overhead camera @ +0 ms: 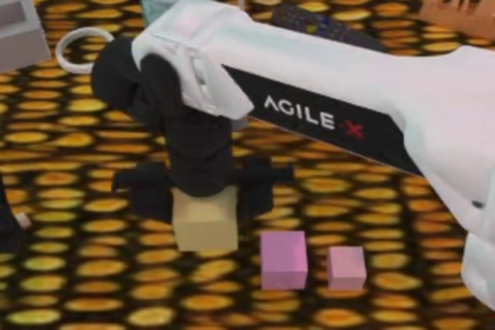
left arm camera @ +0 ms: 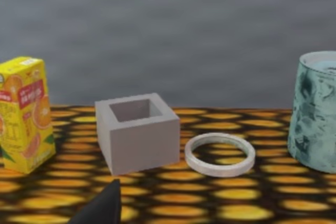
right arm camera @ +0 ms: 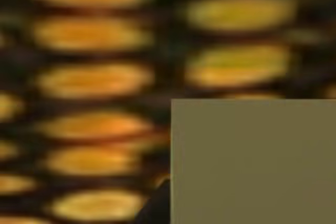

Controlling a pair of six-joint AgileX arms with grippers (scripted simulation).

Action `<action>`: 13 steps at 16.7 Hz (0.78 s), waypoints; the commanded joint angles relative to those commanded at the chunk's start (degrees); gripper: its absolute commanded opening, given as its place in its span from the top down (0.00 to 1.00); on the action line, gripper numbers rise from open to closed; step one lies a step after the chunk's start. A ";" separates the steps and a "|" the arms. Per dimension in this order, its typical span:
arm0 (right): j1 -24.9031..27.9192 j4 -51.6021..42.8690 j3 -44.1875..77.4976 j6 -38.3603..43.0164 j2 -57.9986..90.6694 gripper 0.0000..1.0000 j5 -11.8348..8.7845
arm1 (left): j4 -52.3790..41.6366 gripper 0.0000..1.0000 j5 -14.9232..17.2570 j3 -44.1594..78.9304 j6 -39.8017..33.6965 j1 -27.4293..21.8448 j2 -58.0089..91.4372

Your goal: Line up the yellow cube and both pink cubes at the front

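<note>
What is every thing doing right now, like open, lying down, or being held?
yellow cube: held by the right end effector
bigger pink cube: flat, free
smaller pink cube: flat, free, beside the bigger one
grey box: upright, open top
juice carton: standing
white ring: lying flat

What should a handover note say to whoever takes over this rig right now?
Right gripper: over the yellow cube, fingers at its two sides; cube held.
Left gripper: parked at the table's left edge, facing the grey box.
Cubes: yellow cube at the front, left of the larger pink cube; the smaller pink cube is right of that.
Done: the three form a rough row.
Left: the yellow cube sits slightly farther back; align it, release, retract.
</note>
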 joint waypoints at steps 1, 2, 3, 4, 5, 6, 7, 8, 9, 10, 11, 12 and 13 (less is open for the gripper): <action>1.52 -0.15 0.38 2.34 -0.13 1.00 0.06 | 0.00 0.00 0.00 0.00 0.00 0.00 0.00; 2.67 -0.24 0.66 4.02 -0.27 1.00 0.11 | 0.00 0.00 0.00 0.00 0.00 0.00 0.00; 3.42 -0.27 0.83 5.10 -0.40 1.00 0.16 | 0.00 0.00 0.00 0.00 0.00 0.00 0.00; 3.78 -0.27 0.89 5.60 -0.49 1.00 0.18 | 0.00 0.00 0.00 0.00 0.00 0.00 0.00; 3.78 -0.27 0.89 5.60 -0.49 1.00 0.18 | 0.00 0.00 0.00 0.00 0.00 0.00 0.00; 3.78 -0.27 0.89 5.60 -0.49 1.00 0.18 | 0.00 0.00 0.00 0.00 0.00 0.00 0.00; 3.78 -0.27 0.89 5.60 -0.49 1.00 0.18 | 0.00 0.00 0.00 0.00 0.00 0.00 0.00; 3.55 -0.18 0.75 5.62 -0.39 1.00 0.10 | 0.00 0.00 0.00 0.00 0.00 0.00 0.00; 3.59 0.01 0.56 5.56 -0.40 1.00 0.10 | 0.00 0.00 0.00 0.00 0.00 0.00 0.00; 3.63 0.80 -0.24 5.48 -0.37 1.00 0.11 | 0.00 0.00 0.00 0.00 0.00 0.00 0.00; 3.62 2.19 -1.60 5.50 -0.25 1.00 0.12 | 0.00 0.00 0.00 0.00 0.00 0.00 0.00; 3.58 4.14 -3.29 5.59 -0.04 1.00 0.13 | 0.00 0.00 0.00 0.00 0.00 0.00 0.00; 3.57 6.57 -5.19 5.67 0.21 1.00 0.13 | 0.00 0.00 0.00 0.00 0.00 0.00 0.00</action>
